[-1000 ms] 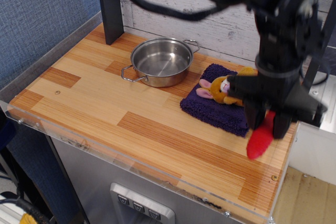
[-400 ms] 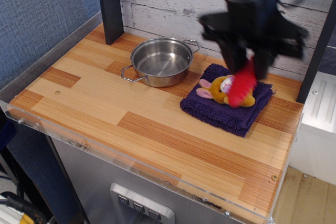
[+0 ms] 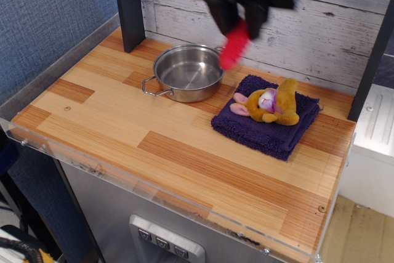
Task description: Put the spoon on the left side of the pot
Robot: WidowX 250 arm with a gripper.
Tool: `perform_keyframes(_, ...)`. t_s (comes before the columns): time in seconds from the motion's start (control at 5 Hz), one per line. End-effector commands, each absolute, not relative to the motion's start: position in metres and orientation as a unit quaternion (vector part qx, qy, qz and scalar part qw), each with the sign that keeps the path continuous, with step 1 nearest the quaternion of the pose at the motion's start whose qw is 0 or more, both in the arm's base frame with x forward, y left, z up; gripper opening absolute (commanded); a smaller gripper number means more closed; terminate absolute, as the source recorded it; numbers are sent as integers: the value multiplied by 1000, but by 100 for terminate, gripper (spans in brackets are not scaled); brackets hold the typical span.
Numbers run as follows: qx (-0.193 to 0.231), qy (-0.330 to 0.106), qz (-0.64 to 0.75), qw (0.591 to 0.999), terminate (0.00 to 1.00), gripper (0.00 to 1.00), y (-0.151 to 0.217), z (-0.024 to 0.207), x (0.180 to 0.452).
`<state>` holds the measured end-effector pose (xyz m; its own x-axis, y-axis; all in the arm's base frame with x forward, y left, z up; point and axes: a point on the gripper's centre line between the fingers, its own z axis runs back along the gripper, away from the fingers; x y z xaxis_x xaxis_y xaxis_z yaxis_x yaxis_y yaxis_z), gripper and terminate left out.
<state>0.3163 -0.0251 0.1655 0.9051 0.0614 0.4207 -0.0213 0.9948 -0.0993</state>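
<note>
My gripper [image 3: 239, 21] is high over the back of the table, blurred by motion, shut on the spoon [image 3: 233, 46]. Only the spoon's thick red lower part shows, hanging down below the fingers just above the pot's right rim; its upper end is hidden in the gripper. The pot [image 3: 188, 72] is a shallow stainless-steel pan with two loop handles, standing empty at the back middle of the wooden table, down and to the left of the gripper.
A purple folded towel [image 3: 265, 127] lies right of the pot with a yellow plush toy [image 3: 271, 104] on it. A dark post [image 3: 128, 7] stands at the back left, a whitewashed plank wall [image 3: 345, 35] behind. Bare wooden tabletop [image 3: 98, 100] stretches left of the pot.
The gripper has carried the spoon up from the table's right front edge, over the towel and toy, leftward to the back, above the pot's right side.
</note>
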Motion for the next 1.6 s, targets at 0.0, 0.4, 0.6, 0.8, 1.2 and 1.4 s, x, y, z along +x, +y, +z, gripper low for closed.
perform_keyframes(0.0, -18, -233, 83, 969, 0, 0, 52, 182, 325)
perform_keyframes(0.4, 4, -202, 147, 968, 0, 0, 110, 167, 308)
perform_keyframes(0.6, 25, -188, 175, 966, 0, 0, 136, 155, 295)
perform_keyframes(0.8, 35, -167, 183, 968, 0, 0, 147, 138, 290)
perform_keyframes(1.2, 57, -134, 193, 970, 0, 0, 170, 114, 295)
perform_keyframes(1.4, 61, -122, 194, 971, 0, 0, 168, 102, 304)
